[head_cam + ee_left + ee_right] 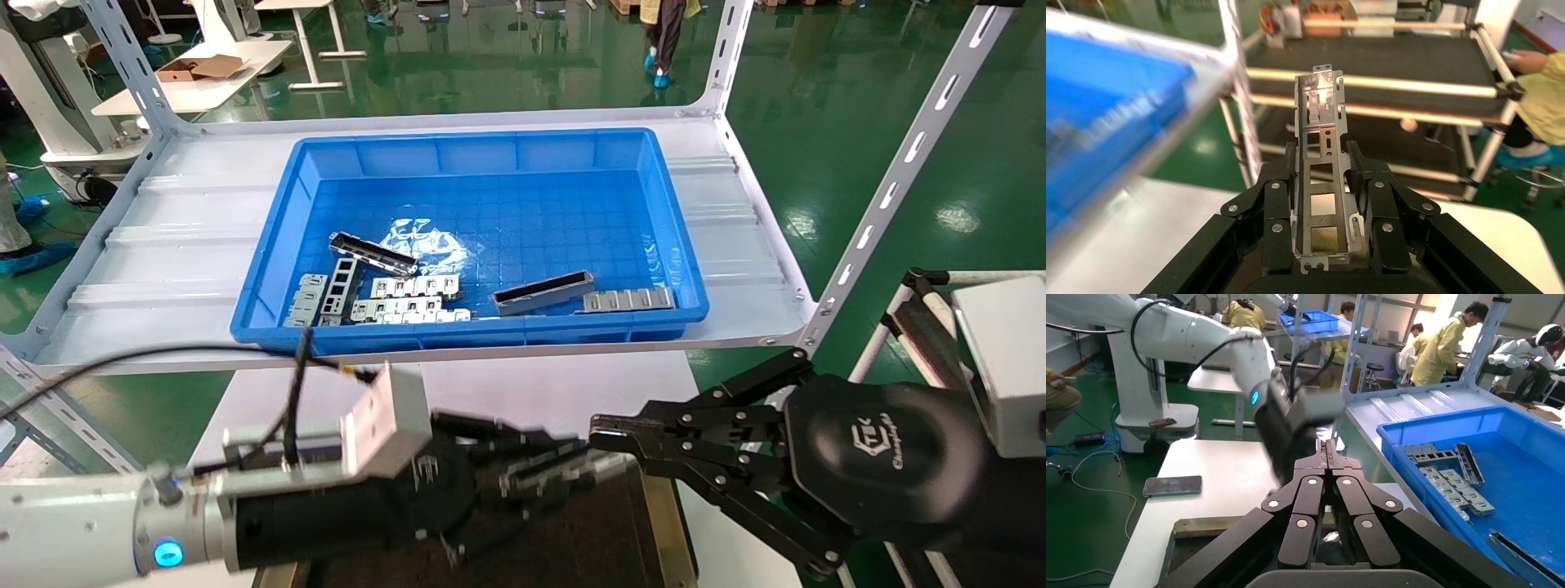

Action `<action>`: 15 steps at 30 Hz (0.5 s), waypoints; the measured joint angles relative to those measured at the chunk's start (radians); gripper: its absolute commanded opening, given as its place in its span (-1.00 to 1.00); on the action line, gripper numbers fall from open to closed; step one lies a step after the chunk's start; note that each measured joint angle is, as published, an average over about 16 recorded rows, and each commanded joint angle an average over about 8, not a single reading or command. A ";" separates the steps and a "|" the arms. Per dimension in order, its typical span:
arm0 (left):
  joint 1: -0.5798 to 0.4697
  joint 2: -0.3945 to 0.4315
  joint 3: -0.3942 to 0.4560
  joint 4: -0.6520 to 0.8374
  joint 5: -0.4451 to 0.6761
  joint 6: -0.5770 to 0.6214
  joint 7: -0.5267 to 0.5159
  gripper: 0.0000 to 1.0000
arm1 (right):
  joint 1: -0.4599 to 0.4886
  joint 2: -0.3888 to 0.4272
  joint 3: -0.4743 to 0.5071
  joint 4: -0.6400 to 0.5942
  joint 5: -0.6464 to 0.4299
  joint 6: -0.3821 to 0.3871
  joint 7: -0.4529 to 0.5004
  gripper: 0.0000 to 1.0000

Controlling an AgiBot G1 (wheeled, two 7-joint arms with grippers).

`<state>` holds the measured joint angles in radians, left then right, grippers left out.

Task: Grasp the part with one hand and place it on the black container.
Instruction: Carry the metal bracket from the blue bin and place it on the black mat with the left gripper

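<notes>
My left gripper (1319, 154) is shut on the part (1319, 116), a silver-grey trough bar with rectangular cut-outs that sticks out beyond the fingertips. In the head view this gripper (531, 478) is at the bottom centre, blurred, over the black container (605, 543), a flat black tray with a brass side strip. How high the part is above the tray cannot be told. My right gripper (603, 433) is shut and empty, its tip close beside the left gripper's fingers. In the right wrist view its jaws (1327, 447) meet with nothing between them.
The blue bin (270, 269) stands on the white shelf behind, holding two similar trough bars (372, 253) (543, 292) and flat slotted plates (409, 298). Slotted shelf uprights (891, 188) rise at the right. A phone (1171, 485) lies on the white table.
</notes>
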<state>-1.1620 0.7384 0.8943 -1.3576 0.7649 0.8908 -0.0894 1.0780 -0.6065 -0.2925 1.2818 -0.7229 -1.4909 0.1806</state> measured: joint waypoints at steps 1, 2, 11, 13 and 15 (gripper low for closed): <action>0.015 0.001 0.006 0.000 0.002 -0.004 0.003 -1.00 | 0.000 0.000 0.000 0.000 0.000 0.000 0.000 -1.00; 0.030 0.001 0.012 0.000 0.004 -0.009 0.004 -1.00 | 0.000 0.000 0.000 0.000 0.000 0.000 0.000 -1.00; 0.163 0.028 0.062 0.001 0.026 -0.112 0.001 -1.00 | 0.000 0.000 -0.001 0.000 0.000 0.000 0.000 -1.00; 0.190 0.038 0.070 0.002 0.028 -0.142 -0.004 -1.00 | 0.000 0.000 -0.001 0.000 0.001 0.000 0.000 -1.00; 0.216 0.049 0.077 0.003 0.028 -0.175 -0.009 -1.00 | 0.000 0.000 -0.001 0.000 0.001 0.000 0.000 -1.00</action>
<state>-0.9456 0.7874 0.9710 -1.3549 0.7928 0.7156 -0.0989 1.0782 -0.6061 -0.2934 1.2818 -0.7223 -1.4905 0.1802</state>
